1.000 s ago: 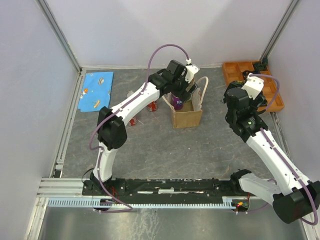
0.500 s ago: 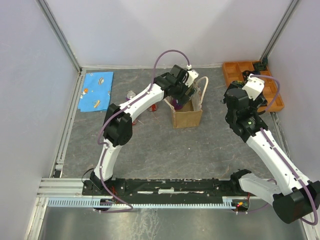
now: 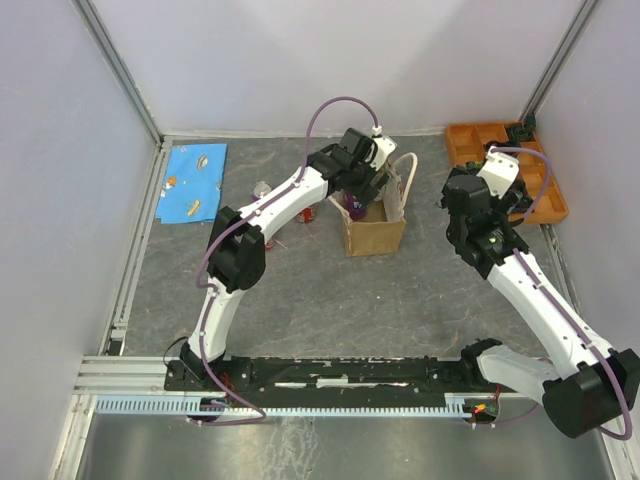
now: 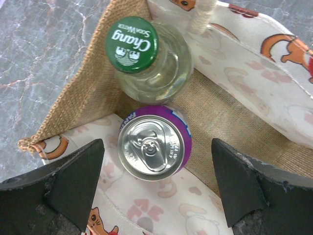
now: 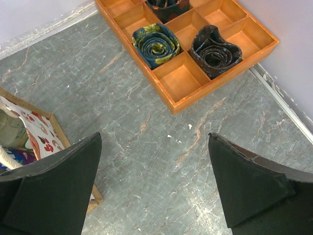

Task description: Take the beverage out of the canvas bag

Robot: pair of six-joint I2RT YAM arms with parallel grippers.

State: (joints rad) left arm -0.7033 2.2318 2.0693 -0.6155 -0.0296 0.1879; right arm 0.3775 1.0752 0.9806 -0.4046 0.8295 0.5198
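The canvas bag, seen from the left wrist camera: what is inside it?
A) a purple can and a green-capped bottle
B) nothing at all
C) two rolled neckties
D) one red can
A: the left wrist view looks straight down into the canvas bag, where a purple can with a silver pull-tab top stands beside a clear bottle with a green cap.

Bottle cap (image 4: 131, 44): "Chang Soda Water"

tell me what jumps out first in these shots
The canvas bag stands mid-table, with the left tool open right above its mouth. Inside stand a purple can and a green-capped bottle, side by side. The orange tray holding rolled ties sits in the far right corner.
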